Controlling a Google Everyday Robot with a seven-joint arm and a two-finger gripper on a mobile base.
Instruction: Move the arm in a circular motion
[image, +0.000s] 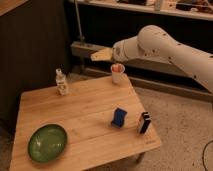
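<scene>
The arm (160, 47) is large, thick and white, with rounded segments dotted with small dark holes. It reaches in from the right edge toward the upper middle. Its flat tan wedge-shaped tip, the gripper (101, 54), hangs in the air above the far edge of the wooden table (85, 125), left of and above a white cup (117, 73). The gripper touches nothing.
On the table stand a small clear bottle (61, 82) at the far left, a green plate (47, 142) at the near left, a blue object (119, 117) and a dark box (144, 122) at the right. A dark cabinet stands left; shelving runs behind.
</scene>
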